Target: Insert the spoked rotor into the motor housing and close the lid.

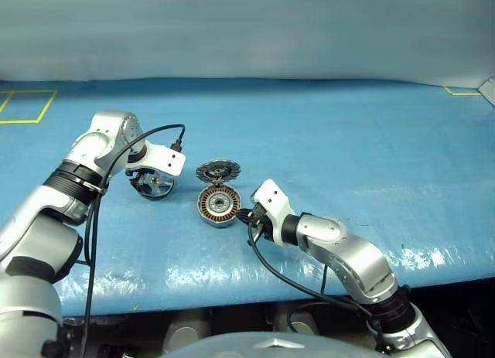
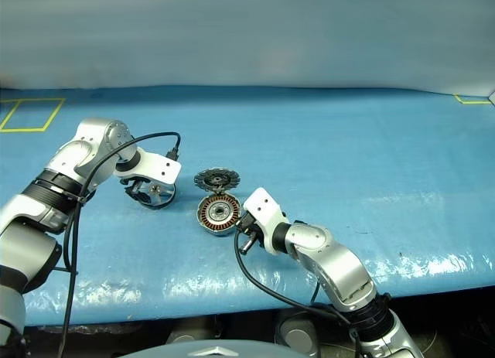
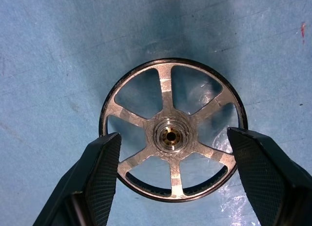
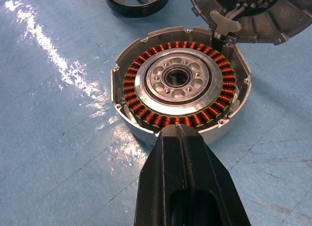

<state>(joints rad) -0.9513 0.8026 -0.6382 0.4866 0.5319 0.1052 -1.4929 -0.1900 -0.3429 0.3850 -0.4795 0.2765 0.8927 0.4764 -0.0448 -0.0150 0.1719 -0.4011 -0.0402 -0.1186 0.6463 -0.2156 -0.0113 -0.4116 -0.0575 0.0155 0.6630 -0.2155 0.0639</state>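
Right tool [image 4: 183, 133]: fingers together, empty, tip at housing [image 1: 219, 205] near edge. Housing: open, windings bare, no rotor in. Left tool [image 3: 170, 157]: wide apart, straddling rotor [image 3: 171, 131] on bench [image 1: 348, 141] left of housing, ungripped. Lid [image 1: 217, 172]: beyond housing, hinged back. Insertion, closing outstanding.

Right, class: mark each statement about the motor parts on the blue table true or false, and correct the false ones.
1. The lid is shut over the motor housing. False: it stands open, windings exposed.
2. The left end effector is open, its fingers either side of the spoked rotor. True.
3. The spoked rotor sits inside the housing. False: it lies on the table beside it.
4. The right end effector is shut, at the housing's rim. True.
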